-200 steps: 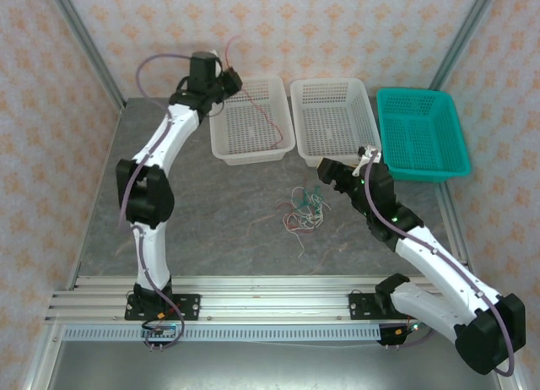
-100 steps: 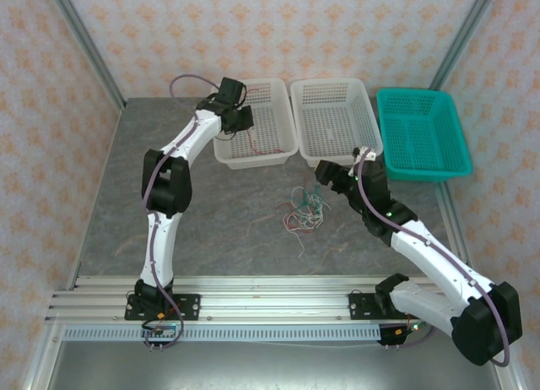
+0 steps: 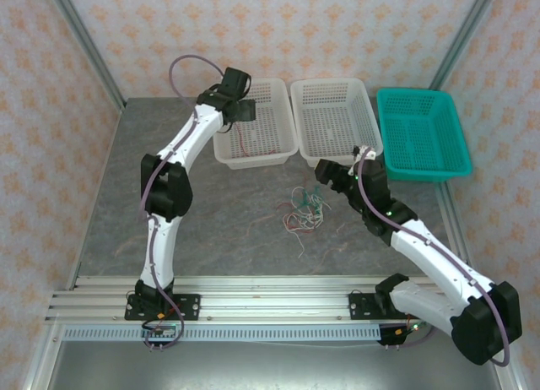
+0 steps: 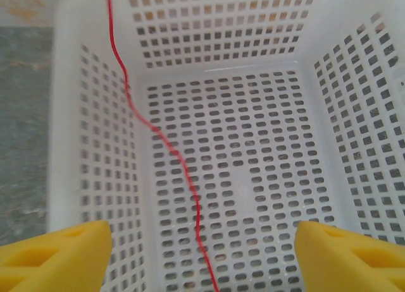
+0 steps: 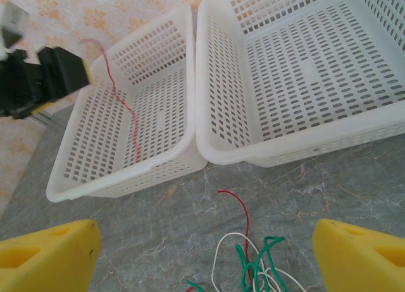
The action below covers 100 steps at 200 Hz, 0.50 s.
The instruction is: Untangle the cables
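Note:
A tangle of thin red, green and whitish cables (image 3: 302, 211) lies on the grey table in front of the baskets; in the right wrist view the tangle (image 5: 266, 270) sits low between my right fingers. One red cable (image 4: 171, 150) runs loose down the left wall and across the floor of the left white basket (image 3: 253, 158). My left gripper (image 3: 240, 105) hangs over that basket, jaws wide open (image 4: 202, 244), the red cable passing between them untouched. My right gripper (image 3: 326, 172) hovers open just behind the tangle, with nothing between its fingers (image 5: 202, 248).
A second white basket (image 3: 337, 149) stands beside the first, and a teal basket (image 3: 422, 175) at the right. Metal frame posts and patterned walls close in the back and sides. A loose red cable end (image 5: 237, 206) lies on the table just in front of the baskets.
My left gripper has moved down over the left basket and opened, letting go of the red cable, which now lies in the basket. The right arm has barely moved.

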{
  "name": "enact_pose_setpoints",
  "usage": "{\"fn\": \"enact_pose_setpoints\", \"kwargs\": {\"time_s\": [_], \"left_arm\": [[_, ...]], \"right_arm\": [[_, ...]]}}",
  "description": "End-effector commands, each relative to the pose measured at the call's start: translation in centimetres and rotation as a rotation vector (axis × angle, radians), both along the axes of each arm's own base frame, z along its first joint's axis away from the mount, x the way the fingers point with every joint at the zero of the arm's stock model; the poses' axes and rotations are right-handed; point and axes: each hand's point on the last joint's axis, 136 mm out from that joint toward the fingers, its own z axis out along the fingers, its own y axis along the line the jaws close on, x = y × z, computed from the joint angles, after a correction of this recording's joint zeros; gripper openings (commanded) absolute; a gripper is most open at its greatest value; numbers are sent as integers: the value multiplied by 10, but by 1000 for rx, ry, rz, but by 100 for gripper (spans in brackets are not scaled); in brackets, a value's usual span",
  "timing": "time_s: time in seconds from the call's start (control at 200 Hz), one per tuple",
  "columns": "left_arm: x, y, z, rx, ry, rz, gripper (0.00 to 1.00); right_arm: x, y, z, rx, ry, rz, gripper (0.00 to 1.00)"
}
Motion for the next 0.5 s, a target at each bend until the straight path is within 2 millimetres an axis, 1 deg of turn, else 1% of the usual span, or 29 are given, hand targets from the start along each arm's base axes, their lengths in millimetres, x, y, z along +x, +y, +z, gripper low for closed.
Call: {"fn": "enact_pose_setpoints", "kwargs": {"time_s": [0.0, 0.035, 0.085, 0.09, 0.11, 0.12, 0.13, 0.175, 0.235, 0.26, 0.275, 0.345, 0.425, 0.495], "left_arm": [[-22, 4, 65, -14, -109, -18, 77], [-30, -6, 78, -70, -139, -55, 77], [-44, -27, 96, -166, -183, -128, 76], [-47, -29, 103, -180, -197, -138, 76], [-55, -39, 115, -221, -225, -172, 76], [-60, -43, 116, -236, -228, -187, 76], [-63, -48, 121, -254, -244, -205, 76], [-83, -64, 134, -308, -281, -269, 76], [-110, -84, 141, -351, -303, -344, 76], [-122, -93, 140, -362, -304, -373, 76], [-129, -95, 138, -367, -303, -380, 76], [-158, -113, 127, -386, -290, -433, 76], [-186, -128, 104, -412, -249, -466, 76], [-203, -136, 86, -447, -210, -477, 76]], "right_arm": [[8, -1, 7, -11, -11, -10, 88], [9, -2, 1, -23, 7, -14, 87], [11, -2, -8, -45, 45, -16, 87], [11, -2, -9, -48, 50, -16, 88], [12, -1, -13, -56, 67, -11, 88], [11, 0, -16, -62, 79, -7, 87], [11, 0, -19, -68, 91, -5, 87], [11, 4, -31, -86, 139, 18, 87], [7, 8, -50, -102, 213, 44, 87], [6, 10, -52, -97, 225, 57, 87], [5, 12, -62, -103, 255, 64, 87], [1, 17, -82, -103, 324, 87, 86], [-4, 16, -106, -113, 413, 75, 86], [-8, 17, -125, -117, 480, 74, 85]]}}
